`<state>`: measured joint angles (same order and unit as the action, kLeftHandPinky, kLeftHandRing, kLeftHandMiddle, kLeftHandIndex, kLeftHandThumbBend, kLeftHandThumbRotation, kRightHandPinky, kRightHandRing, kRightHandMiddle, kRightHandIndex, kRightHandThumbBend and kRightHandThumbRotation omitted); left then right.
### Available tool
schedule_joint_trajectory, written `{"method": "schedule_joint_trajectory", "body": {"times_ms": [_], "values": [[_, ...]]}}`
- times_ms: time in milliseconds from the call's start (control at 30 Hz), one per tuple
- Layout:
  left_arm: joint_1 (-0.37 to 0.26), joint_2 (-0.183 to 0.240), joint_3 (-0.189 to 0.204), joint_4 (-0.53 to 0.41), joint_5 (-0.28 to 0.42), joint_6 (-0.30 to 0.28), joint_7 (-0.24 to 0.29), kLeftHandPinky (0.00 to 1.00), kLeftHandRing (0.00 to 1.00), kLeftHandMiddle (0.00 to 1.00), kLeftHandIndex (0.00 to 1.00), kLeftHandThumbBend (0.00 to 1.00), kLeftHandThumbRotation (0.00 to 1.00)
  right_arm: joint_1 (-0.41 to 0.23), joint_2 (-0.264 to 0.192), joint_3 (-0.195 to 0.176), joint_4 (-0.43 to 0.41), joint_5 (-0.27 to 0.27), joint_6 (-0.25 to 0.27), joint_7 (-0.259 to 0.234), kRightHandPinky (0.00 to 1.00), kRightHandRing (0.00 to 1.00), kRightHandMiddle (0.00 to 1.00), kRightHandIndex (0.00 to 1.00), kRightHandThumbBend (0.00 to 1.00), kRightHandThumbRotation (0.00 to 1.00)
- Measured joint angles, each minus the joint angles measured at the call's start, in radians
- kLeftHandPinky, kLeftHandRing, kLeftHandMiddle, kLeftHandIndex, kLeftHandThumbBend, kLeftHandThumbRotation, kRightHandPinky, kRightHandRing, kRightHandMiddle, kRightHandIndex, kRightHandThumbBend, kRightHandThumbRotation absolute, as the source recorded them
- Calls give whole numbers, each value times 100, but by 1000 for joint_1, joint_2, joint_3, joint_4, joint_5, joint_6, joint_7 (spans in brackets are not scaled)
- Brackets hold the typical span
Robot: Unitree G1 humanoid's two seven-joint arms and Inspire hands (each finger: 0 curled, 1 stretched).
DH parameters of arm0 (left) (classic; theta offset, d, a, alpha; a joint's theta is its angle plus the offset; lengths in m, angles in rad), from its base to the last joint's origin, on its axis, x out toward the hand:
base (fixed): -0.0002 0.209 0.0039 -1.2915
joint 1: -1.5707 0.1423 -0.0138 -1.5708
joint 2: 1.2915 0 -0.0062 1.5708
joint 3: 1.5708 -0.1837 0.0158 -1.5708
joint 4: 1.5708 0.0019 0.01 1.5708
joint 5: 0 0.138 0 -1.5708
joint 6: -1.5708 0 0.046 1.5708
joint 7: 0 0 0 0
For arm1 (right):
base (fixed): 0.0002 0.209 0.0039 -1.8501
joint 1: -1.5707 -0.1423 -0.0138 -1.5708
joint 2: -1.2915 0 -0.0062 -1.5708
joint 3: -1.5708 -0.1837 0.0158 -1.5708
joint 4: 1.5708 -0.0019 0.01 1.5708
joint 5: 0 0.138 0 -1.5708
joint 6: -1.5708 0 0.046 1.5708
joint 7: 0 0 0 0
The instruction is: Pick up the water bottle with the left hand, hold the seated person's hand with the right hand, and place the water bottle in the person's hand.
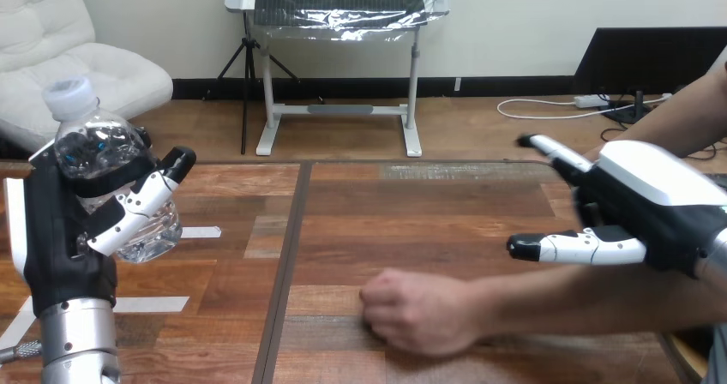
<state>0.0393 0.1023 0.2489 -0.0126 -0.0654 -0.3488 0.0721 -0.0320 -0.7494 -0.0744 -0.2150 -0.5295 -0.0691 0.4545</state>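
Frame left, left hand (pixel 64 221) grips clear plastic white-capped water bottle (pixel 90 148); right hand (pixel 651 200), fingers spread, hangs up-right of person's hand (pixel 420 311).

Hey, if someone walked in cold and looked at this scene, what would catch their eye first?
Most likely the clear water bottle, raised at the left in the left hand, whose fingers curl round it. Next comes the person's hand, a closed fist resting on the table at bottom centre, reaching in from the right. Above the person's forearm, the right hand is open and holds nothing.
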Motion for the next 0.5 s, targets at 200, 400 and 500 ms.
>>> {"method": "schedule_joint_trajectory", "body": {"times_ms": [200,400,500], "values": [[0,0,0,0,0,-4,0,23,29,34,40,57,0,8,1,7,-25,-103,49,-24,1,6,14,100,99,100],[0,0,0,0,-3,-4,-2,23,29,34,40,57,0,19,4,25,-55,-176,88,-36,0,5,14,100,99,100],[0,0,0,0,-4,-4,-5,23,29,34,40,58,0,24,10,34,-66,-198,96,-42,0,5,14,100,99,100]]}}
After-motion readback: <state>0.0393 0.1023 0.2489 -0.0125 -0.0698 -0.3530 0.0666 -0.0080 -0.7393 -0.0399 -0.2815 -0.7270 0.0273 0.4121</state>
